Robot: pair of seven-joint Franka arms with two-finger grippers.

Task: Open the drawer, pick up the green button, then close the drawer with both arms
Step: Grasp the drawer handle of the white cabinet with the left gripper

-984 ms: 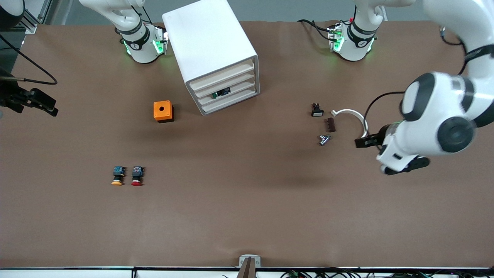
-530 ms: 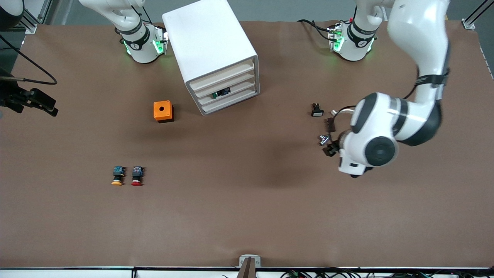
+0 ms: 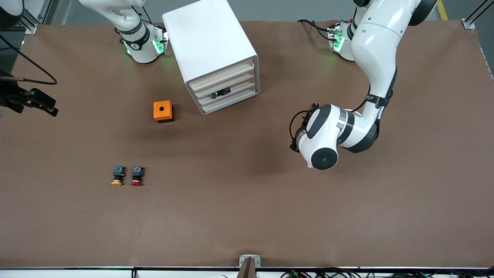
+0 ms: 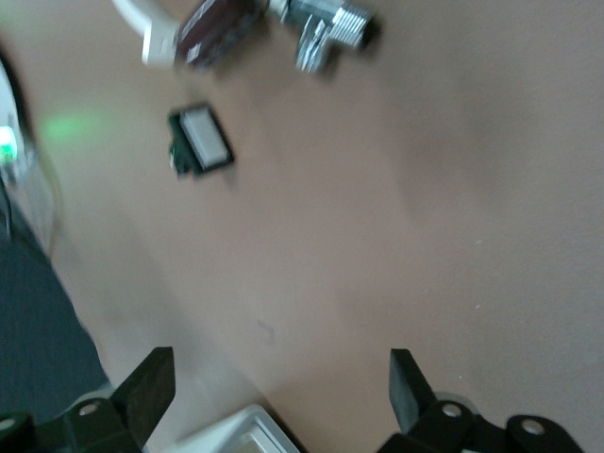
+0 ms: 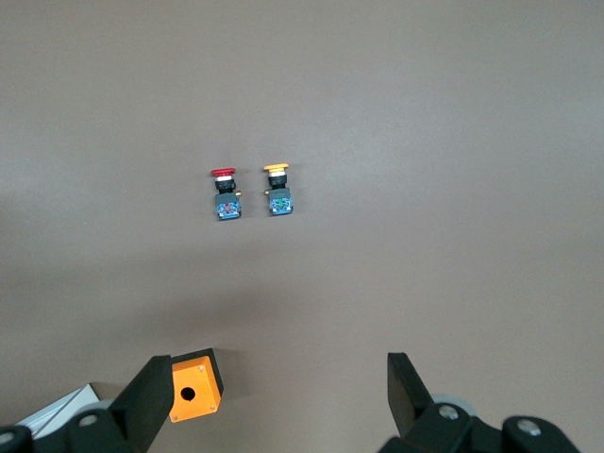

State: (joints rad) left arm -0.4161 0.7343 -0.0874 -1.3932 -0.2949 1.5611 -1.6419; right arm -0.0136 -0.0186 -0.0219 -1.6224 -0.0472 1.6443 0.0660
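The small green-capped button [image 3: 220, 93] lies in the third cream-white tray drawer [image 3: 225, 93] of the white rounded cabinet [image 3: 210, 50] on the brown counter [image 3: 247, 212]. The left pincer [image 4: 278, 377] hangs released over the counter near a small metal fitting [image 4: 326, 24] — the right pincer [image 5: 274, 382], also released, waits above the orange holed box [image 5: 193, 384].

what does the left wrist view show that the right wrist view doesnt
Only the left wrist view shows a small black part with a white face, a dark brown block, a metal fitting, and the open left gripper.

Only the right wrist view shows the red-capped button, the orange-capped button, the orange box with a hole, and the open right gripper.

Both share the brown table and a white corner that is probably the cabinet.
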